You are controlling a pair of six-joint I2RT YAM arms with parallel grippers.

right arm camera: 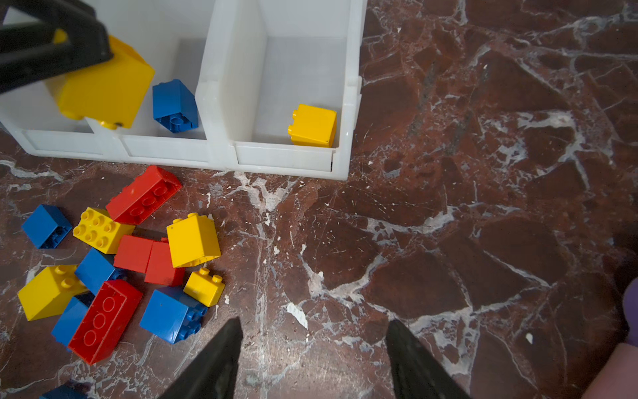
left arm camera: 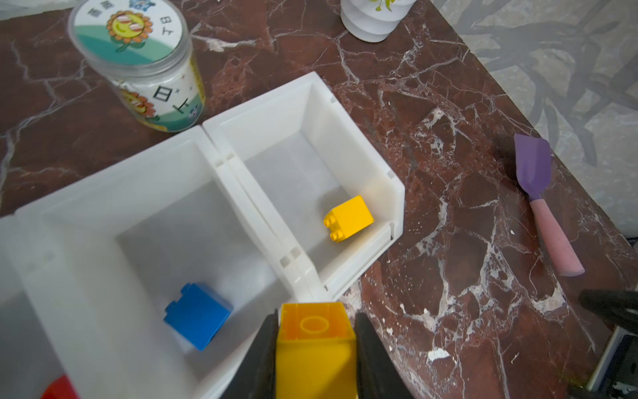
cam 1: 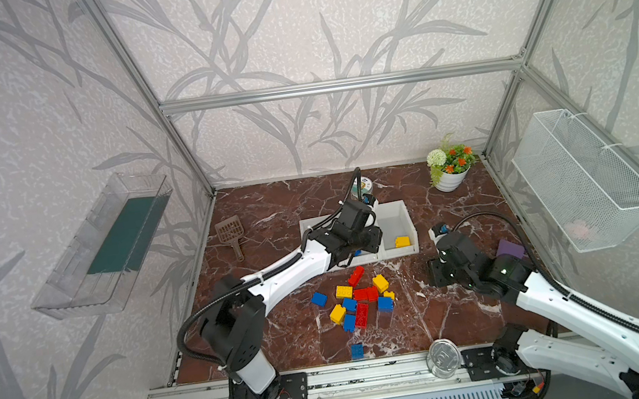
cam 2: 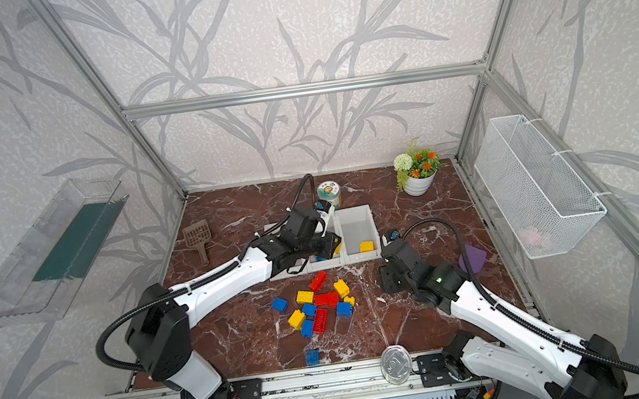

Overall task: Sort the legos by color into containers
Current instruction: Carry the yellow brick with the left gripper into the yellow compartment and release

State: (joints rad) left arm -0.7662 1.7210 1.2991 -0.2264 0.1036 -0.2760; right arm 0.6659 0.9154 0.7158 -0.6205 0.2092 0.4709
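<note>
The yellow brick [left arm camera: 316,359], judged light and rigid, is clamped across its flat sides by the left gripper [left arm camera: 316,316]; the right gripper [right arm camera: 315,322] is seen parted, empty.

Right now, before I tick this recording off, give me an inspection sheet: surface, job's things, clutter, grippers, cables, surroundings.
Surface: red-brown marble tabletop, white specks, nothing spilled seen.
Job's things: three joined white bins; the right bin holds one yellow brick, the middle one a blue brick; mixed brick pile in front; lone blue brick near the front edge.
Clutter: brown scoop, labelled jar, flower pot, purple spatula, round metal tin.
Grippers: left gripper shut on a second yellow brick above the bins; right gripper open, empty.
Cables: black conduits along both arms, nothing snagged seen.
Surroundings: aluminium frame, clear tray, wire basket on the walls.
</note>
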